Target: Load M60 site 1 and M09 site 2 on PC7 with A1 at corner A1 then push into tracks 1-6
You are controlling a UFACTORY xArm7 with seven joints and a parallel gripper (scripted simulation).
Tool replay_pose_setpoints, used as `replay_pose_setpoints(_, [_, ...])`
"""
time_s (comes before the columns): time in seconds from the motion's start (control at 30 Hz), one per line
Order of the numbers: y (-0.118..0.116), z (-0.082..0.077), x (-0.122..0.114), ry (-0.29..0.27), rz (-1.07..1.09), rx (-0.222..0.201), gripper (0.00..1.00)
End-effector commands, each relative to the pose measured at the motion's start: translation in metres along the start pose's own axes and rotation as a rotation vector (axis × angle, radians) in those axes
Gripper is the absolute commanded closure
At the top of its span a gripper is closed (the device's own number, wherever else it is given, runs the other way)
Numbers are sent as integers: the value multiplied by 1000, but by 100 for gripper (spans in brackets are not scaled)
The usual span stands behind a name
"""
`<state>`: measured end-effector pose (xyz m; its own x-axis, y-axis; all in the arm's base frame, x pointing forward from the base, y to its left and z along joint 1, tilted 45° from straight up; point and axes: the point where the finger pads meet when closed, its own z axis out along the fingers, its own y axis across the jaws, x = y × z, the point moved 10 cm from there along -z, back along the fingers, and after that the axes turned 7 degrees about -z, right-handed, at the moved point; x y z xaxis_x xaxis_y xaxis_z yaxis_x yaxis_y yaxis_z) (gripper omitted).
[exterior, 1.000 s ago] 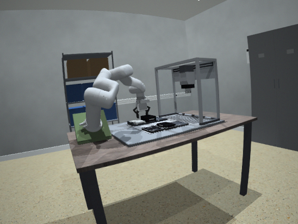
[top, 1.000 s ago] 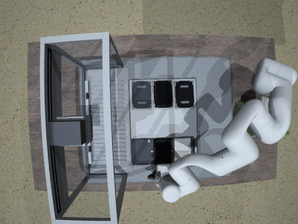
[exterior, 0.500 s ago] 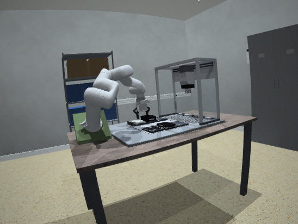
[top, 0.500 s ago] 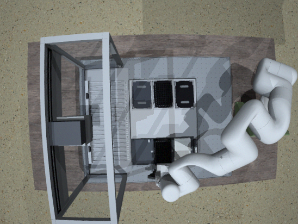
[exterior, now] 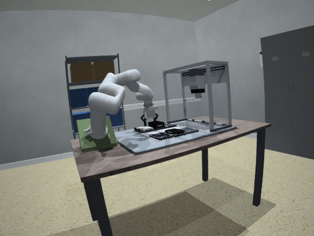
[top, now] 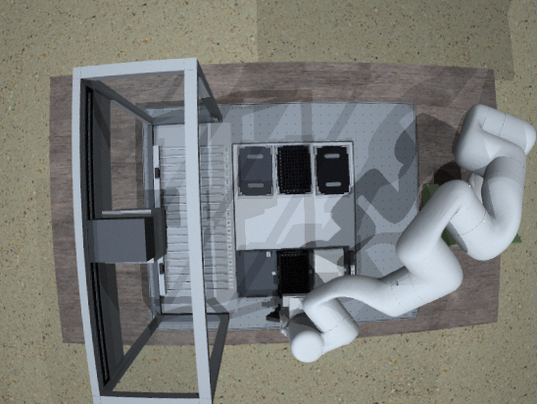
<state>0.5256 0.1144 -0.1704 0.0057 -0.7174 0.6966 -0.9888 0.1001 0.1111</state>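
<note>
Plate carrier PC7 lies on the apron in front of the rails, outside the instrument frame. The pale M60 plate sits on the site next to the handle. The black deep-well block M09 sits on the middle site. The site nearest the rails is empty. In the side view my gripper is open, just above M09, holding nothing. The arm hides part of the gripper from above. M06 sits in the middle nest. The two outer nests are empty.
The instrument frame stands over the rails, and its dark head hangs inside above them. The arm's base sits on a green block at the table's end. A shelf stands behind the table.
</note>
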Motion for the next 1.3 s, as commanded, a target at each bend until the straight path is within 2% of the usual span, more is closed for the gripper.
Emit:
replay_pose_setpoints(0.0, [-1, -1, -1, -4, 0, 6, 0])
replay_pose_setpoints(0.37, [-1, 6, -1, -4, 0, 6, 0])
replay_pose_setpoints(1.27, [-1, 6, 6, -4, 0, 6, 0])
